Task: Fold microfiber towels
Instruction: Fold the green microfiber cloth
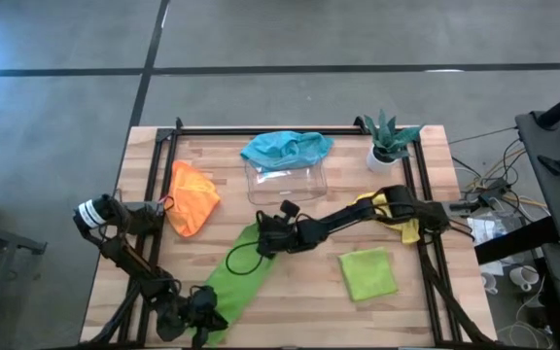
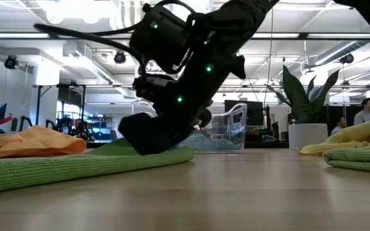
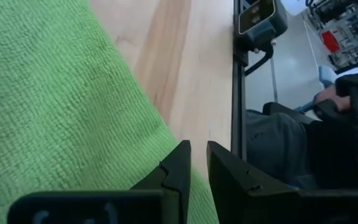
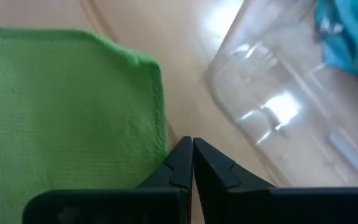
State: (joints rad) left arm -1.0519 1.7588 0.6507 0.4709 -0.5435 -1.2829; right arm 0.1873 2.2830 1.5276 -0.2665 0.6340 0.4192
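A lime green towel [image 1: 236, 277] lies as a long strip on the wooden table, running from the middle toward the near left. My left gripper [image 1: 200, 321] is shut on its near end. My right gripper [image 1: 263, 238] is shut and down at its far end [image 4: 135, 74], beside the clear tray [image 1: 290, 180]. A second lime green towel [image 1: 367, 273] lies folded at the near right. An orange towel [image 1: 192, 199] lies crumpled at the left. A teal towel [image 1: 286, 148] rests on the tray's far rim. A yellow towel [image 1: 403, 219] lies under my right arm. My left gripper pinches the green towel's near end [image 3: 199, 198] between its two fingers, with cloth showing in the narrow gap. The fingers slant down at it, and the rest of the towel lies flat on the table. My right gripper's shut fingertips [image 4: 180, 155] meet the towel's side edge [image 4: 164, 134] just below its far corner, slanting down from above. In the low view they rest on the cloth [image 2: 172, 153]. Whether cloth is between them I cannot tell.
A potted plant [image 1: 389, 142] stands at the far right corner. A black frame rail [image 3: 238, 93] runs along the table's edge close to my left gripper. Beyond it a person in dark clothes [image 3: 291, 143] sits.
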